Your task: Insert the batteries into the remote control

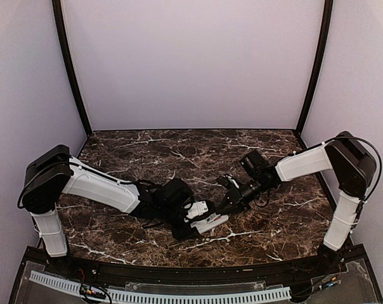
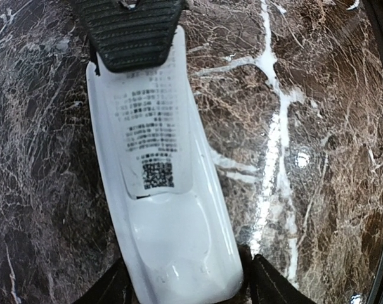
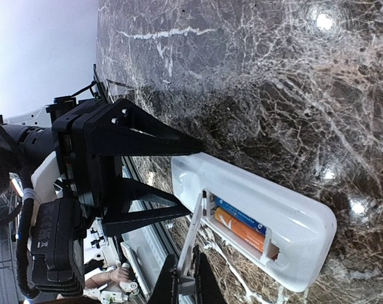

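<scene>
Worktop (image 1: pixel 179 152): dark veined marble; both arms meet over its near-centre.
L gripper (image 3: pixel 191 177): jaws closing across the remote's long sides near one end, not yet pinning it.
R gripper (image 3: pixel 186 282): jaws closed on the free end of the battery cover, pinching it thin-edge-on.
Ribbed pad (image 2: pixel 131 31): black, over the remote's far end in L wrist view. Prob. an R finger, can't confirm.
Remote control (image 3: pixel 274 209): white handset, low over the worktop btwn the two grippers, battery bay turned toward the R wrist cam. Can't tell if it touches the marble.
Battery cover (image 3: pixel 195 231): white flap, tilted up off the bay, one end at the opening. Not seated.
Batteries: two in the bay, side by side, the orange cell (image 3: pixel 239 233) touching the blue cell (image 3: pixel 239 214). Both look fully down.
Progress: loading itself looks done. What's left, by my read: swing the cover flat, click it shut, let go.
Label (image 2: pixel 147 120): rows of small grey print on the white back, too blurred to read.
QR code (image 2: pixel 158 174): just below the print. Nothing legible.
Cell wraps: no brand readable.
</scene>
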You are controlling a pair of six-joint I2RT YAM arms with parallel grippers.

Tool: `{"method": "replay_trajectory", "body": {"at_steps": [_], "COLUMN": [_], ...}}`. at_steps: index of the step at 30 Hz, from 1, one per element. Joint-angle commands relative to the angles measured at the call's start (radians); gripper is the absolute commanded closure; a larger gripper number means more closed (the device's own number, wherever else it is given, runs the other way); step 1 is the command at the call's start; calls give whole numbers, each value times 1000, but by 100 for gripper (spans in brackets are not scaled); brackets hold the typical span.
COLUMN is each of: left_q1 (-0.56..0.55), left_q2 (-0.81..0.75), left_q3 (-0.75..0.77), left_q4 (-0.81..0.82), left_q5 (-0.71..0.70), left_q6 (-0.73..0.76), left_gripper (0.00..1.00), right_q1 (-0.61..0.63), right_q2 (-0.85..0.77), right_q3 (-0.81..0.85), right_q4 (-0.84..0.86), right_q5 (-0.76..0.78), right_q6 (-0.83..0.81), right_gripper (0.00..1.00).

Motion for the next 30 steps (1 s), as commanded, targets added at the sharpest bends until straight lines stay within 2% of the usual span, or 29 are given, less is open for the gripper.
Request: {"method": "replay_trajectory", "body": {"at_steps": [1, 12, 20, 30], "left_q1": [-6, -4, -2, -2], "left_q2": [45, 47, 47, 47], "left_q3": [-31, -31, -29, -31], "left_q4": [-138, -133, -131, -125], "left_q5": [18, 35, 44, 42], "left_q6": [-11, -5, -4, -7], "left_gripper": [41, 54, 62, 81], "right_q1": [-6, -32, -31, -31], "right_q2": [20, 8, -13, -44], "right_q3": [2, 20, -20, -54], "right_q4": [2, -59, 4, 35], "right_q5": [16, 22, -12, -8], "right_q6": [-16, -51, 19, 108], "right_gripper": [100, 100, 100, 100]}}
